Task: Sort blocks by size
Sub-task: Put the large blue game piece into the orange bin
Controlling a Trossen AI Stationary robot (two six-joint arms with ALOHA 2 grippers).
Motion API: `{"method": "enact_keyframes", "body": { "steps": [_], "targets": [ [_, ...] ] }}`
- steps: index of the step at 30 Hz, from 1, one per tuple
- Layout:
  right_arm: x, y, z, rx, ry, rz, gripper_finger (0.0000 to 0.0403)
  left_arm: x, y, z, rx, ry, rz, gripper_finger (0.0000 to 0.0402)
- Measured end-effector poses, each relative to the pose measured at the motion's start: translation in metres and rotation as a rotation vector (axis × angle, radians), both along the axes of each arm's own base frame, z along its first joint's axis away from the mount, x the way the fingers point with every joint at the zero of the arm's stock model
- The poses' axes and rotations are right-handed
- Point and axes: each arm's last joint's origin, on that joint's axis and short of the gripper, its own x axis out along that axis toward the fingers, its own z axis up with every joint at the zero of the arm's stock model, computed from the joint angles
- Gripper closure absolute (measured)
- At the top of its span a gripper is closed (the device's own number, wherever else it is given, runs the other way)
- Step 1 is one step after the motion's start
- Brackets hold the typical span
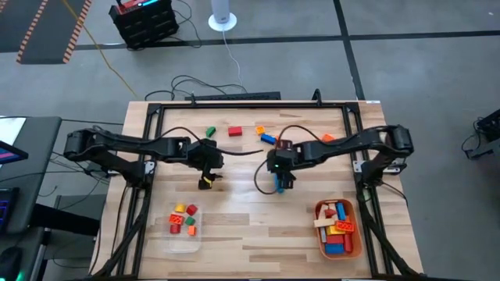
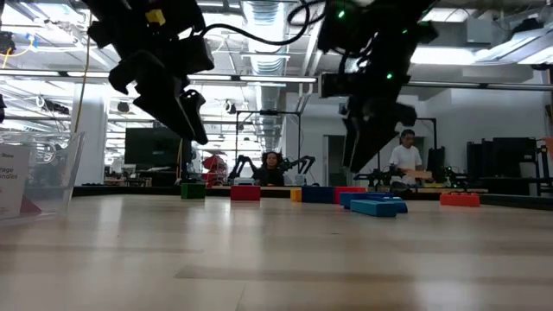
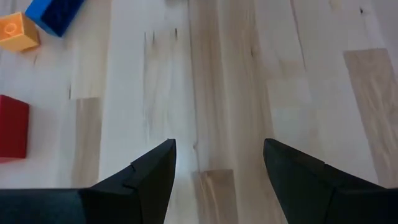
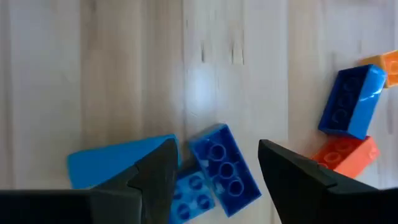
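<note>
The wooden table (image 1: 258,226) carries everything, and places here are given from the orange tray (image 1: 357,242) at its near right corner.

The right arm reaches in from the table's right edge, bent at the elbow, wrist turned down. The right gripper (image 1: 279,181) hangs well to the left of the orange tray and farther back, fingers spread wide and holding nothing. Directly under it, between the fingertips in the wrist view, lies a dark blue brick (image 4: 224,168), tilted, with a light blue brick (image 4: 118,163) just beside it. In the low view these blue bricks (image 2: 378,206) rest on the wood, apart from the fingers above.

The left arm mirrors it from the left edge. The left gripper (image 1: 208,178) hovers farther left again, jaws also wide and empty, over bare wood.

The orange tray holds a heap of long bars in red, tan, yellow, orange and blue; their exact count cannot be told. Far to its left, the clear tray (image 1: 181,238) holds about five small cube-like blocks.

Behind the orange tray, toward the far edge, loose pieces lie in a row: one green block (image 1: 210,131), one red block (image 1: 234,131), an orange and a blue block (image 1: 268,139) together, and one orange block (image 1: 327,137) nearest the right arm.
</note>
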Motion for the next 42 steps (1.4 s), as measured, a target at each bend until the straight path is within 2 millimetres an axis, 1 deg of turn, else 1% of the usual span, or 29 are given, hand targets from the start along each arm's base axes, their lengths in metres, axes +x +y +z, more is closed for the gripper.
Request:
{"method": "enact_keyframes", "body": {
  "steps": [4, 8, 10, 13, 15, 19, 23, 25, 29, 33, 38, 42],
  "targets": [
    [0.01, -0.013, -0.006, -0.026, 0.057, 0.038, 0.0146, -0.005, -0.001, -0.005, -0.003, 0.008, 0.002, 0.0166],
    [0.018, -0.022, -0.015, 0.003, 0.111, 0.081, 0.0146, -0.013, -0.001, -0.003, 0.013, -0.009, 0.013, 0.0166],
    [0.018, -0.024, -0.019, 0.02, 0.145, 0.094, 0.0146, -0.017, -0.001, 0.003, 0.026, -0.036, 0.022, 0.0166],
    [0.018, -0.029, -0.024, 0.054, 0.172, 0.104, 0.0146, -0.029, -0.002, 0.012, 0.041, -0.073, 0.035, 0.0166],
    [0.017, -0.031, -0.024, 0.071, 0.173, 0.105, 0.0146, -0.039, -0.002, 0.02, 0.056, -0.124, 0.052, 0.0166],
    [0.015, -0.03, -0.025, 0.078, 0.197, 0.105, 0.0147, -0.058, -0.003, 0.03, 0.064, -0.186, 0.087, 0.0166],
    [0.012, -0.03, -0.025, 0.085, 0.223, 0.102, 0.0147, -0.074, -0.004, 0.037, 0.059, -0.193, 0.112, 0.0166],
    [0.011, -0.03, -0.02, 0.088, 0.21, 0.083, 0.0147, -0.079, -0.005, 0.039, 0.056, -0.194, 0.12, 0.0166],
    [0.007, -0.029, -0.011, 0.087, 0.188, 0.074, 0.0147, -0.083, -0.005, 0.041, 0.054, -0.194, 0.122, 0.0166],
    [0.005, -0.018, -0.004, 0.085, 0.183, 0.095, 0.0147, -0.082, -0.005, 0.038, 0.053, -0.173, 0.122, 0.0166],
    [0.007, -0.008, -0.009, 0.08, 0.202, 0.141, 0.0147, -0.078, -0.005, 0.037, 0.052, -0.177, 0.121, 0.0166],
    [0.009, -0.011, -0.014, 0.082, 0.211, 0.133, 0.0147, -0.078, -0.005, 0.037, 0.049, -0.177, 0.124, 0.0166]
  ]
}}
